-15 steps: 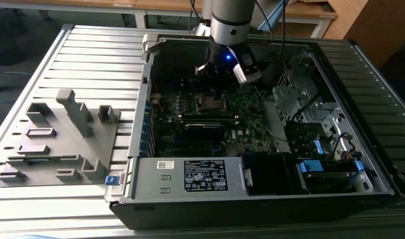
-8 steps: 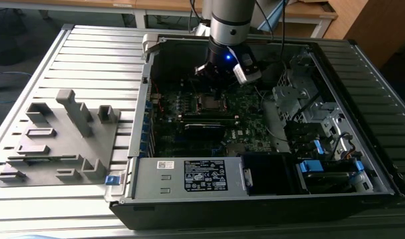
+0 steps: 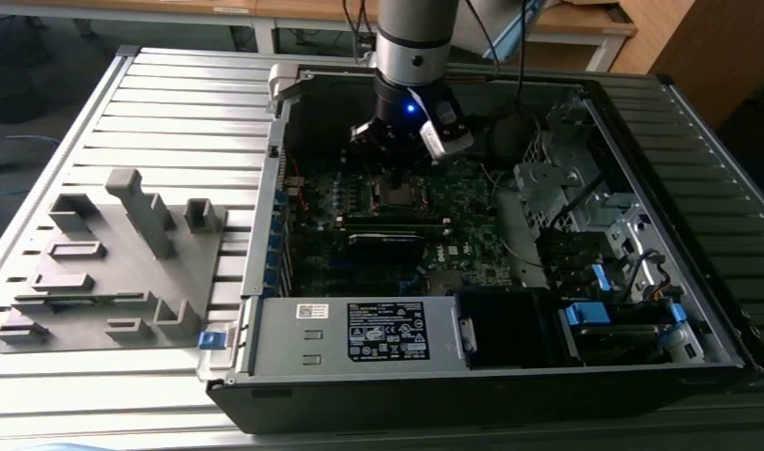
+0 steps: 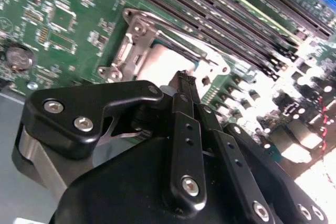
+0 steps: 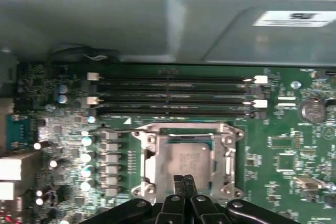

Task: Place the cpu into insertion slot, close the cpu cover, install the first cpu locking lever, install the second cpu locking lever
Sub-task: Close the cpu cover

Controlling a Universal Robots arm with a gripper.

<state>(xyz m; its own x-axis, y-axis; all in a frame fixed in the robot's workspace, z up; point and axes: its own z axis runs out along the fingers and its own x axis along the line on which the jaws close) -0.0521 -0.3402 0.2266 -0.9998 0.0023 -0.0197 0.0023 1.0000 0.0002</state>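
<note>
The gripper (image 5: 184,183) hung with its fingertips pressed together, nothing between them, close over the cpu (image 5: 181,160). The chip lay seated in the insertion slot (image 5: 189,138), and the cpu cover (image 5: 149,162) lay flat around it, beside the long black memory slots (image 5: 173,98) on the green motherboard (image 5: 283,153).

— The cpu (image 5: 185,157) shows a dull silver-grey top; the cpu cover (image 5: 148,156) is brighter silver.
— The motherboard (image 5: 286,156) is green, speckled with pale dots. Its memory slots (image 5: 173,98) are black, white-tipped. The gripper (image 5: 184,181) is matte black.
</note>
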